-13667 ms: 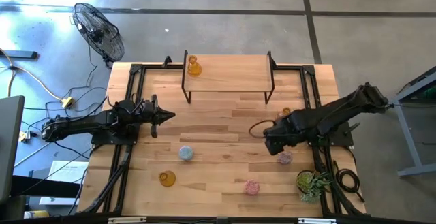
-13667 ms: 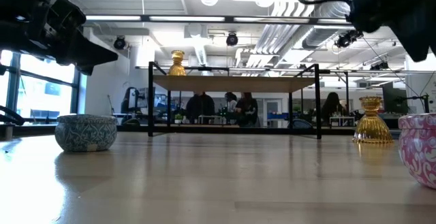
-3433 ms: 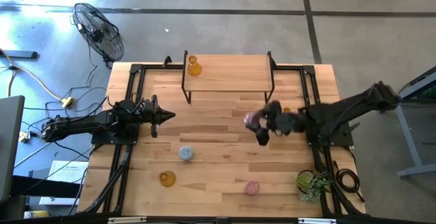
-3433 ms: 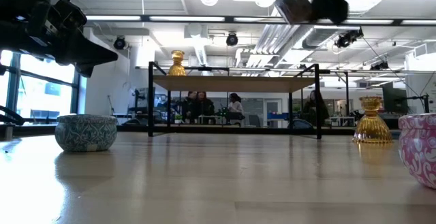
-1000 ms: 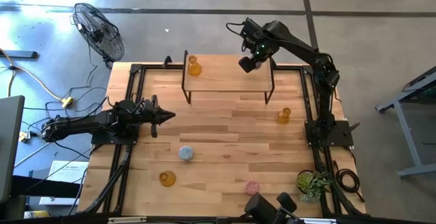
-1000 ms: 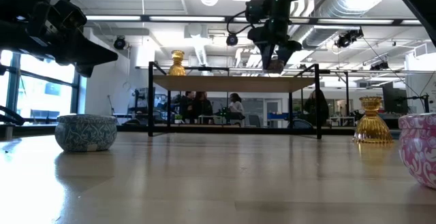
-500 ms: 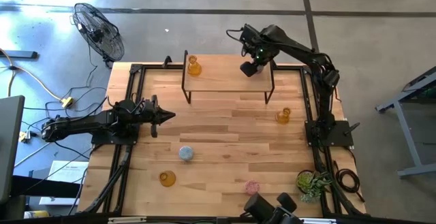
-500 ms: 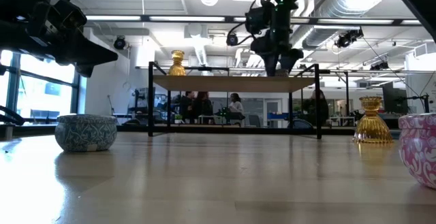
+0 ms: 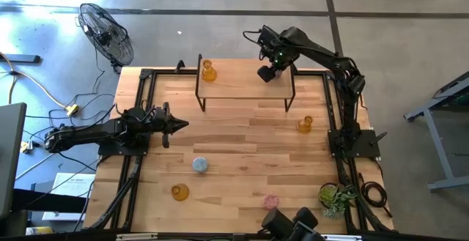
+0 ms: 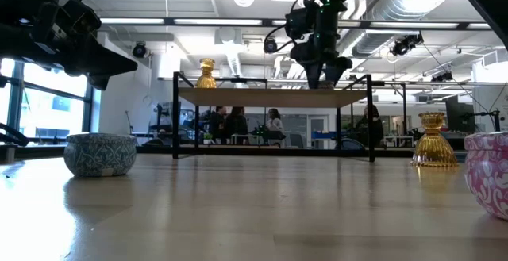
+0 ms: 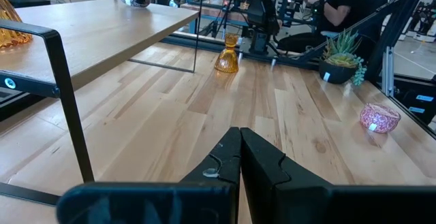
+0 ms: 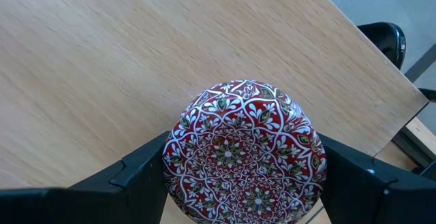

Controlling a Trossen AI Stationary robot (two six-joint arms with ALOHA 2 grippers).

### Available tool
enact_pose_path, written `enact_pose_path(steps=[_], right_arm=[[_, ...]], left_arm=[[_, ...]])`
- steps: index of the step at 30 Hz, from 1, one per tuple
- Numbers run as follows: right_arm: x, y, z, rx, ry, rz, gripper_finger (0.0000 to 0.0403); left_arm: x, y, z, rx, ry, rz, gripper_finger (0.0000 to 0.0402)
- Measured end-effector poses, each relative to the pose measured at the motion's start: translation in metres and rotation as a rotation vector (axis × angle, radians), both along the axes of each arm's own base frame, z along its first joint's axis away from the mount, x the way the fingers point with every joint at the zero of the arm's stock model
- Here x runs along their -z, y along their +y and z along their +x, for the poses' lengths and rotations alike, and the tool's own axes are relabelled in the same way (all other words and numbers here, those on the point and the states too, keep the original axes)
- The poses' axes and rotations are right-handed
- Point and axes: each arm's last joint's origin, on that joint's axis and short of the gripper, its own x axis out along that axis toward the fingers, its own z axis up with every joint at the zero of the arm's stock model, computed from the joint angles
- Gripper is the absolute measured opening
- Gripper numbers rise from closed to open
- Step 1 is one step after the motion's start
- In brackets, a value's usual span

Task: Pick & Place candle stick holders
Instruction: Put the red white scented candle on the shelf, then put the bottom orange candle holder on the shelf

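Note:
My right gripper (image 9: pixel 267 72) is over the right end of the raised wooden shelf (image 9: pixel 242 83), fingers pointing down, shut on a pink-red patterned holder (image 12: pixel 244 152). My left gripper (image 9: pixel 183 124) is shut and empty above the table's left middle; its fingers show closed in the left wrist view (image 11: pixel 240 152). An amber holder (image 9: pixel 208 70) stands on the shelf's left end. On the table stand an amber holder (image 9: pixel 305 124) at the right, a pale blue one (image 9: pixel 200 165), an amber one (image 9: pixel 179 192) near left, and a pink one (image 9: pixel 272 201) near the front. My right gripper pinches the patterned holder between its two fingers (image 12: pixel 146 166), one on each opposite side of its round wall (image 12: pixel 174 156). The fingers come from above, pointing down. The holder is upright, low over the shelf top; whether its base rests on the wood I cannot tell.
A green potted plant (image 9: pixel 335 197) stands at the near right corner. The shelf's black legs (image 9: pixel 200 98) stand on the far part of the table. A fan (image 9: pixel 106 36) is on the floor beyond the far left corner. People sit in the room behind (image 10: pixel 230 122).
My right gripper has come down with the patterned holder from above the shelf's right end to just over the shelf top, then stayed there, still shut on it.

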Motion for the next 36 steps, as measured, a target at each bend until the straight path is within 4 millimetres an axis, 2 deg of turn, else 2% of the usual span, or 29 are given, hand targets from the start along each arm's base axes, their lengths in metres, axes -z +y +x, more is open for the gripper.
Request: enact_pose_path(steps=[4,7,17,25,31,36], right_arm=[[0.000,0.000,0.000,0.001,0.004,-0.001,0.0354],[0.000,0.002,0.001,-0.003,0.012,-0.008,0.0377],[-0.001,0.010,0.007,-0.045,0.096,-0.110,0.0381],[-0.003,0.017,0.013,-0.101,0.095,-0.119,0.0378],[-0.019,0.018,0.017,-0.116,0.087,-0.196,0.0378],[-0.040,0.020,0.019,-0.120,0.047,-0.269,0.0378]], left_arm=[[0.000,0.000,0.000,0.000,0.000,0.000,0.0003],[0.000,0.000,0.000,0.000,0.000,0.000,0.0003],[0.000,0.000,0.000,0.000,0.000,0.000,0.0003],[0.000,0.000,0.000,0.000,0.000,0.000,0.0003],[0.000,0.000,0.000,0.000,0.000,0.000,0.0003],[0.000,0.000,0.000,0.000,0.000,0.000,0.0003]])
